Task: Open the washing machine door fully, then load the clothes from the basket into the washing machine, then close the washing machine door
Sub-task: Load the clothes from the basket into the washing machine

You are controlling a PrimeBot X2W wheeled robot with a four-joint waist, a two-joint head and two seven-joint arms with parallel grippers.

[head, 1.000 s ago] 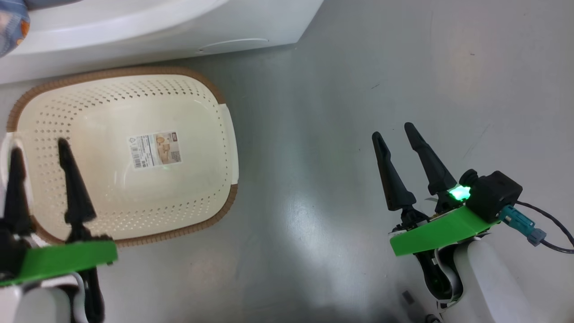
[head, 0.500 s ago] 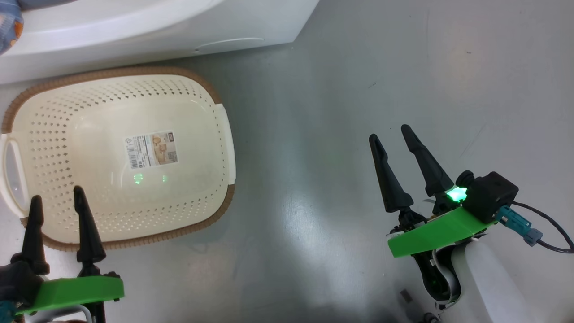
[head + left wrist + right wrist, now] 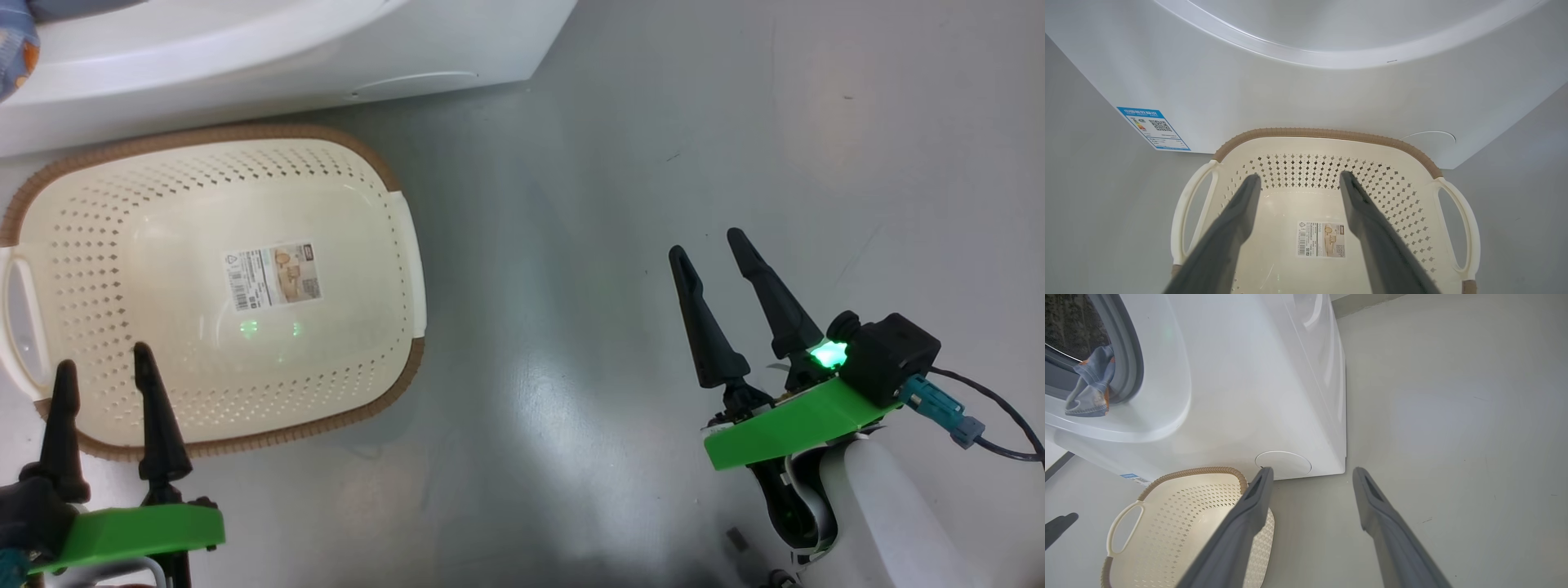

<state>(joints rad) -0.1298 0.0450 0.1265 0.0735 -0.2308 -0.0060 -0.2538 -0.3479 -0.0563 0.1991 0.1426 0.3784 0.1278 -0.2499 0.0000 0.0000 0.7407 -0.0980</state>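
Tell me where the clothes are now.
In the right wrist view's upper left, the clothes drape over the grey ring of the washing machine, above the empty basket.

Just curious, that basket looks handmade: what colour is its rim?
Brown, with a woven look. The basket's rim shows best in the head view.

Clothes (image 3: 15,57) seemingly mostly beyond picture edge

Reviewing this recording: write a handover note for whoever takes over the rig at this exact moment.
Left gripper: open, empty, by the basket's near rim.
Right gripper: open, empty, over the floor.
Basket: empty, in front of the washing machine.
Clothes: blue cloth draped over the rubber ring at the drum's mouth.
Done: basket unloaded.
Left: probably push the cloth inside, then close the door.
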